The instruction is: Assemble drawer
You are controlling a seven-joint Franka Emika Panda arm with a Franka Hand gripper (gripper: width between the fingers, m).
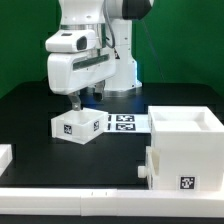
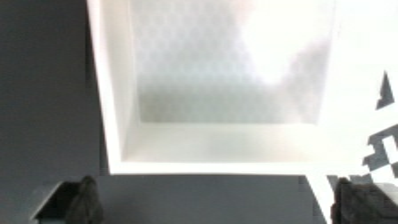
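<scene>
- Drawer parts lie spread over the black worktop; the large hollow casing stands at the right of the exterior frame, open side up, with a black-and-white tag on its front wall low at the right.
- On the casing's left wall, low down, a small white knob-like stub sticks out toward the frame's middle.
- One small box tray sits left of centre in the exterior frame, a square tag on its front face.
- At the lower left edge of that frame a further white part is cut off by the border; I cannot tell what it is.
- Flat on the worktop between tray and casing lies the marker board, just beside the tray's right side.
- Along the bottom of the exterior frame runs the long white border rail.
- Hanging from the white arm, the tool sits directly above the tray, its tip close to the tray's rim.
- In the wrist view the tray's hollow inside fills the middle of the frame, and the two dark fingers show at the lower corners, spread wide apart, nothing held between them.
- Tag edges of the marker board peek in at that frame's right edge.
</scene>
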